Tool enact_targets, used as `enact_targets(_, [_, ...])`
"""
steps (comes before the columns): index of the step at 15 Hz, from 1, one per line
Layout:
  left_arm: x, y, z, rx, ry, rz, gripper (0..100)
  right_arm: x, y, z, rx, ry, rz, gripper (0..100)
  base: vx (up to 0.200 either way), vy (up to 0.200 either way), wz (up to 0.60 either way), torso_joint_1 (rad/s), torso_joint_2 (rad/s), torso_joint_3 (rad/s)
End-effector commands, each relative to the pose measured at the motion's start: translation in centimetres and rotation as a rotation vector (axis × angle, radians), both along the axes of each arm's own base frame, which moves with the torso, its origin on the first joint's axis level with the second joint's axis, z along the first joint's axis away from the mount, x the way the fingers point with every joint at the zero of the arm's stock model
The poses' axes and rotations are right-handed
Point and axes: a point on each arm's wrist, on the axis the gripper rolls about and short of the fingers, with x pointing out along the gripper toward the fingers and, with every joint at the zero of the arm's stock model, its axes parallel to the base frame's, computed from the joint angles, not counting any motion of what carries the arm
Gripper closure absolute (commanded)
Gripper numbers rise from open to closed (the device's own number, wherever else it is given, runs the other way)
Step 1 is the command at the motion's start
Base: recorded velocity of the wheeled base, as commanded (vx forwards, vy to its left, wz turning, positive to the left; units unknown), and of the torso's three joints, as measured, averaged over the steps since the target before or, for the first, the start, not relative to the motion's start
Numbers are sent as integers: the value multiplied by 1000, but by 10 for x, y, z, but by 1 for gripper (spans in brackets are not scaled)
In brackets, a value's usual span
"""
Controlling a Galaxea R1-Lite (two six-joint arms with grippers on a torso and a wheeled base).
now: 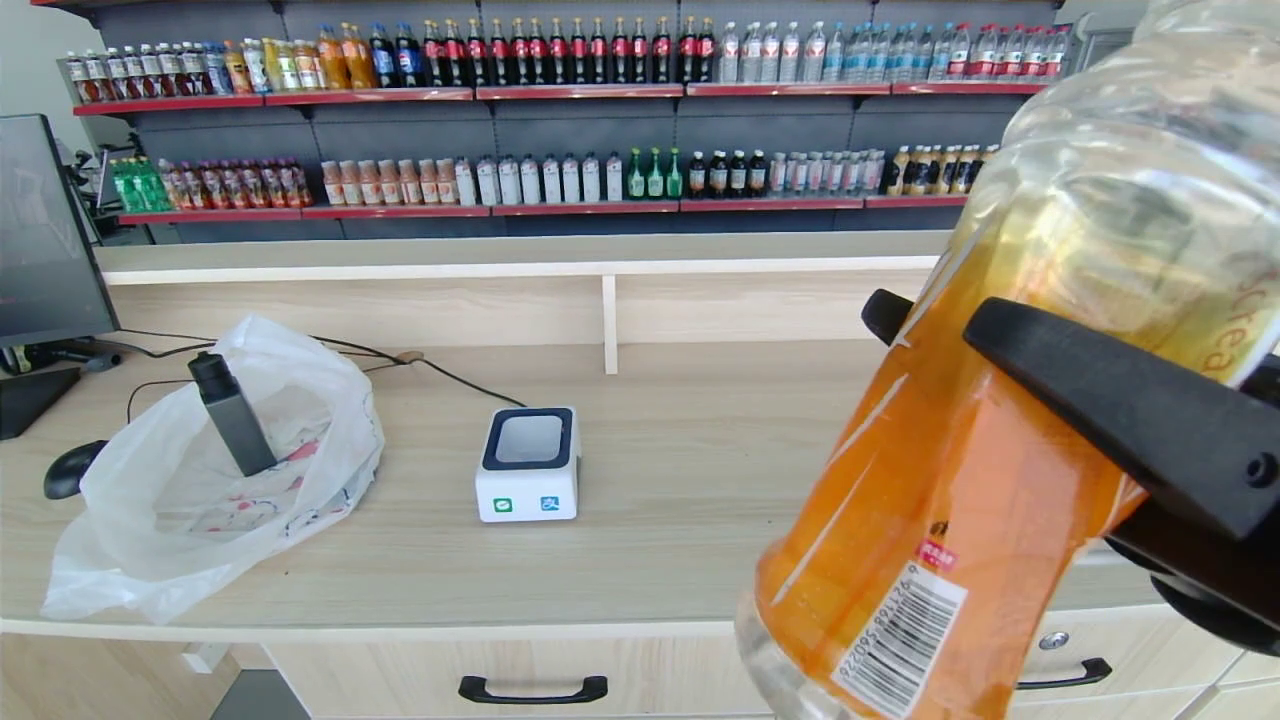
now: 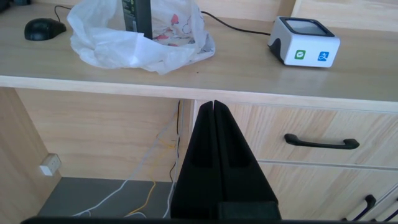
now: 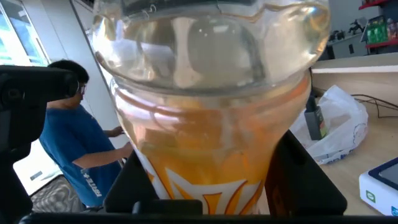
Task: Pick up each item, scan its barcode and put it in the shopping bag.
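Note:
A large bottle of orange drink [image 1: 1010, 420] hangs close before the head camera at the right, tilted, its barcode label [image 1: 900, 635] low and facing the camera. My right gripper [image 1: 1010, 345] is shut on the bottle [image 3: 211, 118] around its middle. The white barcode scanner [image 1: 528, 463] sits on the counter's middle, well left of the bottle. The white plastic shopping bag [image 1: 210, 470] lies at the counter's left with a dark grey bottle [image 1: 230, 412] standing in it. My left gripper [image 2: 214, 109] is shut with nothing in it, below the counter's front edge, under the bag [image 2: 140, 37] and scanner [image 2: 304, 42].
A black mouse [image 1: 68, 468] lies left of the bag, a monitor [image 1: 45, 240] stands at the far left, and cables [image 1: 400, 357] run behind the bag. Drawers with black handles [image 1: 533, 689] front the counter. Shelves of drinks [image 1: 560, 100] line the back wall.

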Motion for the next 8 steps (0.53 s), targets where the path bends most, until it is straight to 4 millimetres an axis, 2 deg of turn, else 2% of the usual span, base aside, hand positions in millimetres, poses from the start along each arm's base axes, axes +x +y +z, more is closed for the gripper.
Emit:
enact_targets(1, [0,0,0,0,0,0,100,14,1,-12,-44,6,-58,100,0,0,0,0,0,0])
enact_targets(4, [0,0,0,0,0,0,100,22,-1,-25,-103,-18,-124,100,0,0,0,0,0,0])
enact_targets(6, [0,0,0,0,0,0,100,36,-9,-39,-169,-46,-229,100,0,0,0,0,0,0])
enact_targets(8, [0,0,0,0,0,0,100,40,-21,-54,-238,-63,-311,100,0,0,0,0,0,0])
